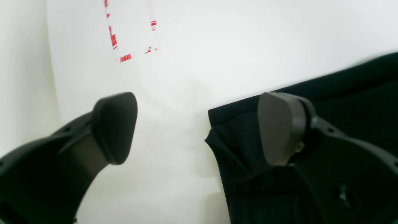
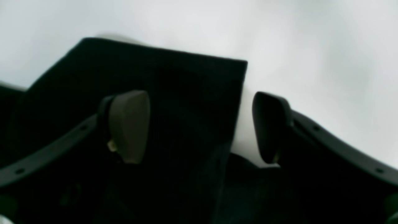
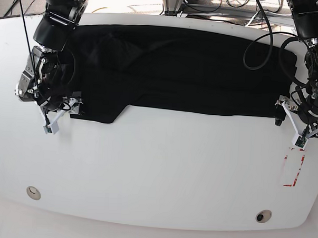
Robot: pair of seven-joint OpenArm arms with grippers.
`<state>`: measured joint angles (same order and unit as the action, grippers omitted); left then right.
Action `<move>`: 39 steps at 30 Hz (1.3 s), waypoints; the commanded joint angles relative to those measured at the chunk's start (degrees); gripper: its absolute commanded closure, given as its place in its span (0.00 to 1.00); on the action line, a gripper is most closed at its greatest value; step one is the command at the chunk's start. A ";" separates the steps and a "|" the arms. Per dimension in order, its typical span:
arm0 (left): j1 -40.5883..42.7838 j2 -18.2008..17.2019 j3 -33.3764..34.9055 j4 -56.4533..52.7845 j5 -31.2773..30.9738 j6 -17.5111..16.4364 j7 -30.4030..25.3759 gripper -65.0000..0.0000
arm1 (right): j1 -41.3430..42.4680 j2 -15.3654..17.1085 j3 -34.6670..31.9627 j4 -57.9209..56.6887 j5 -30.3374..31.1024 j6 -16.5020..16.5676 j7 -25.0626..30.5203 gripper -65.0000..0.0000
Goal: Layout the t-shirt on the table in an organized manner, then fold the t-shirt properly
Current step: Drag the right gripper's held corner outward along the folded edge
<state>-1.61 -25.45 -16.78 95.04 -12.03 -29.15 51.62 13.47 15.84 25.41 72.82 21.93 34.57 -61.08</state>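
Observation:
The black t-shirt [image 3: 182, 72] lies spread in a wide band along the far half of the white table [image 3: 156, 171], with a fold bulging toward me near its left end. My left gripper [image 3: 300, 124] stands open at the shirt's right end. In the left wrist view one of its fingers [image 1: 279, 127] hangs over the cloth corner [image 1: 357, 93] and the other finger [image 1: 115, 127] is over bare table [image 1: 217, 46]. My right gripper [image 3: 61, 112] is open at the shirt's left end. In the right wrist view its jaws [image 2: 199, 127] straddle a cloth corner [image 2: 186, 93] without pinching it.
A red dashed rectangle [image 3: 294, 169] [image 1: 130, 37] is marked on the table just in front of the left gripper. Two small round holes [image 3: 33, 192] [image 3: 263, 215] sit near the front edge. Cables [image 3: 257, 49] hang over the shirt at the back right.

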 commanded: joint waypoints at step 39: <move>-0.64 -1.05 -0.41 0.74 -0.14 0.27 -0.76 0.14 | -2.71 -4.01 -7.61 5.29 1.23 1.96 2.40 1.00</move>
<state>-1.43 -25.45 -16.78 95.02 -11.84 -29.12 51.64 9.39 10.81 18.31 75.83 22.74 36.25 -59.20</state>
